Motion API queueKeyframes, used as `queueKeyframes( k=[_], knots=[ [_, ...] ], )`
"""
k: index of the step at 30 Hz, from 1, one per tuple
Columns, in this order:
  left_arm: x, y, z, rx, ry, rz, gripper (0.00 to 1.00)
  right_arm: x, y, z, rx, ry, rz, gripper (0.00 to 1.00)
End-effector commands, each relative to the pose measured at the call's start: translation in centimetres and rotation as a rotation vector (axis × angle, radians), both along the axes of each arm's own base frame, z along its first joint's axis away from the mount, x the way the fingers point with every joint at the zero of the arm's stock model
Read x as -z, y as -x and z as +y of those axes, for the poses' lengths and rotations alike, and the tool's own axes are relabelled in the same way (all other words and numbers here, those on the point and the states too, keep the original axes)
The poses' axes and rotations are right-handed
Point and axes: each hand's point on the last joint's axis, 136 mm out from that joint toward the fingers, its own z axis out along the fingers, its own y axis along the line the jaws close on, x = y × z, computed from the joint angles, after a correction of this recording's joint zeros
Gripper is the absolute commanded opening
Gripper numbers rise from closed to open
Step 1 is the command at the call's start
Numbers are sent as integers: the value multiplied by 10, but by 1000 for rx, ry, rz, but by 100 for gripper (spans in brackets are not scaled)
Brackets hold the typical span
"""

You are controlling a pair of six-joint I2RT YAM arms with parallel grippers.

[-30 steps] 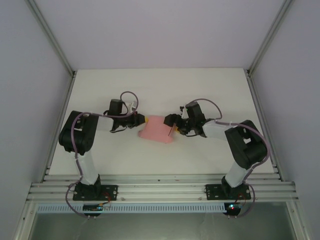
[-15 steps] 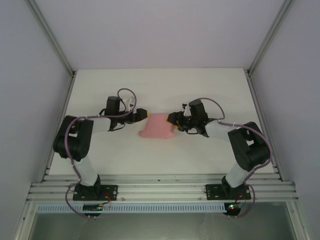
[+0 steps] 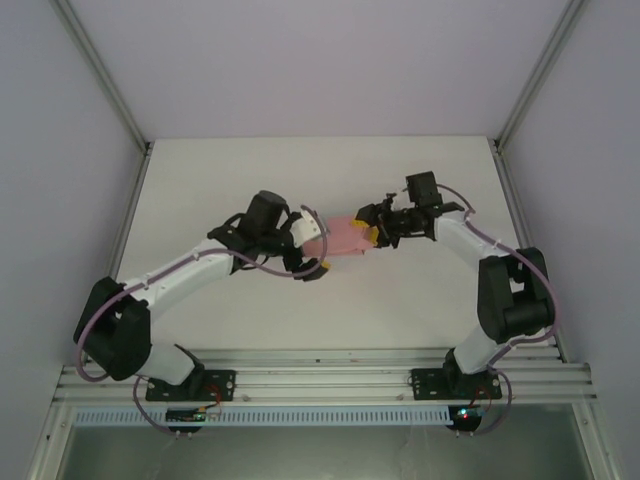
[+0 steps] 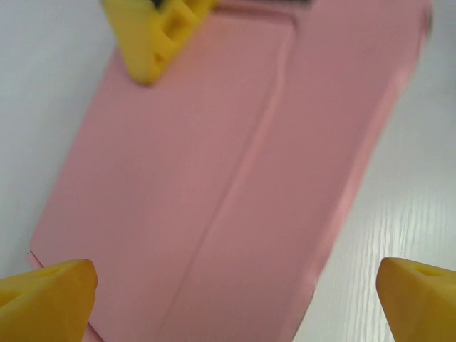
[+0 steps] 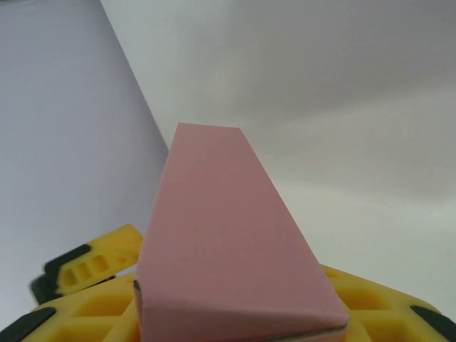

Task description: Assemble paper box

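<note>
Whereas the paper box point(image 3: 345, 237) lay flat a second ago, my right pincer point(image 3: 375, 233) now clamps its near end; my left pincer point(image 3: 321, 248), spread wide, straddles it, ready for folding.

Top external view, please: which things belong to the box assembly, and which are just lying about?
Job: paper box; right gripper clamping it; left gripper open, facing it.
Bystanders: table; aluminium frame rail.
</note>
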Motion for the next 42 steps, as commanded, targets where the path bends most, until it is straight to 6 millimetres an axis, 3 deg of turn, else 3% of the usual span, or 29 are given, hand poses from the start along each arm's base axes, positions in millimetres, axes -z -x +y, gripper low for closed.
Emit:
queueKeyframes(
  k=[1,6,14,20,28,30,32,34,35,36,39,42],
  knots=[
    [5,-10,20,10,-149,-168,100,-8,27,-2,-28,-84,233,45],
    [12,-13,20,24,-243,-236,100,-10,28,-2,-29,-142,334,45],
    [11,-18,8,40,-248,-277,96,-14,29,4,-31,-184,374,47],
    [8,-28,2,16,-230,-310,72,-16,35,16,-62,-224,394,50],
    [-13,-32,3,-15,-176,-391,44,-10,42,11,-70,-201,397,55],
    [-10,-30,5,-5,-193,-386,40,-9,39,5,-57,-174,362,65],
    [-3,-26,8,16,-230,-354,40,-14,28,-3,-36,-165,279,68],
    [6,-21,11,38,-265,-311,37,-22,3,-24,32,-156,114,78],
    [12,-18,13,51,-286,-282,37,-24,-14,-44,99,-122,2,84],
    [17,-15,15,62,-307,-255,36,-24,-24,-62,160,-76,-84,98],
    [37,-2,27,105,-398,-146,37,-36,-45,-114,248,95,-428,99],
    [52,3,44,96,-468,-32,37,-60,-44,-124,178,192,-799,99]
  ],
)
